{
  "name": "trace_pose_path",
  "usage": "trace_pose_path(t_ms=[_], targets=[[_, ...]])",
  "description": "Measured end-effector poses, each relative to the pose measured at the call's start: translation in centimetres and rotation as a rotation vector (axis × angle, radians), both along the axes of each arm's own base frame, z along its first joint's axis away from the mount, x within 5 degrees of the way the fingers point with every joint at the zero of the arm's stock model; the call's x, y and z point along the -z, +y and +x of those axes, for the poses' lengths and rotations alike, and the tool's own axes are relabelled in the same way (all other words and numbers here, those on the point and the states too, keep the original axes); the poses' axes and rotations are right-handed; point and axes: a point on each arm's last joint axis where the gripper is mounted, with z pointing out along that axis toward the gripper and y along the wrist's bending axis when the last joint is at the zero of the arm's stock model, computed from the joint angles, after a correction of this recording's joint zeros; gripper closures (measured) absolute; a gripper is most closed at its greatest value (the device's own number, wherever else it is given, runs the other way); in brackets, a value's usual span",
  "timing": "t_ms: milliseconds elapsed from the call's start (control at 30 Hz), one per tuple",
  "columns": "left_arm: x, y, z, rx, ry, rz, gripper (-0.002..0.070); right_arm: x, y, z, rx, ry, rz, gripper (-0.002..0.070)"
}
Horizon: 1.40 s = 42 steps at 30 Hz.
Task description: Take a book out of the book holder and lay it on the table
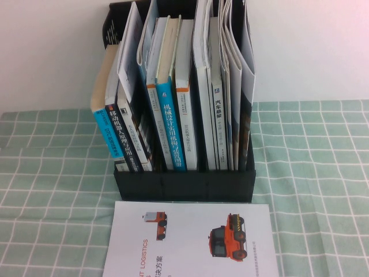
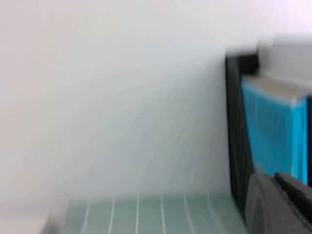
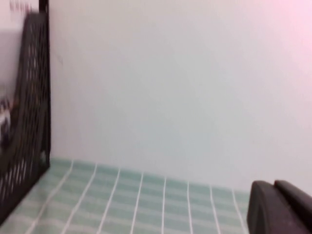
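The black book holder [image 1: 184, 186] stands upright on the pale green checked table [image 1: 311, 173], full of books. Several thin glossy brochures [image 1: 233, 81] stand in its right slot; only their edges show, so the grey-and-white robot cover is hidden. Neither gripper shows in the high view. My left gripper [image 2: 279, 204] is at the holder's left side [image 2: 238, 136], well above the table, with its fingers together and empty. My right gripper [image 3: 278, 207] is off the holder's right side [image 3: 29, 126], well above the cloth, with its fingers together and empty.
A white booklet with orange trucks [image 1: 190, 242] lies flat on the table just in front of the holder. Thick blue-spined books [image 1: 172, 133] fill the left and middle slots; one shows in the left wrist view [image 2: 273, 131]. A white wall stands behind.
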Motion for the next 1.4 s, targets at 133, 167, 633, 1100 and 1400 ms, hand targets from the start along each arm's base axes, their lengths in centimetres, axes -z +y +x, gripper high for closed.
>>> trace_pose_path(t_ms=[133,167,633,1100,1400], targets=[[-1.6,0.0,-0.3,0.007,-0.181,-0.019,0.0678,-1.7,0.2,-0.2,-0.022,-0.185,-0.008,0.0674],[-2.0,0.0,-0.4,0.008,-0.219,-0.022,0.0678,-2.0,0.3,-0.3,-0.027,-0.225,-0.01,0.0674],[-3.3,0.0,-1.0,0.023,-0.378,-0.059,0.0678,-3.6,0.5,-0.9,-0.05,-0.407,-0.03,0.0674],[-10.8,0.3,-2.9,0.004,0.061,-0.147,0.0678,-10.8,-0.4,-4.0,0.046,-0.093,-0.01,0.0675],[-8.8,-0.9,1.5,0.063,0.382,-0.356,0.0678,-10.0,0.5,-3.7,-0.055,0.444,0.009,0.0675]])
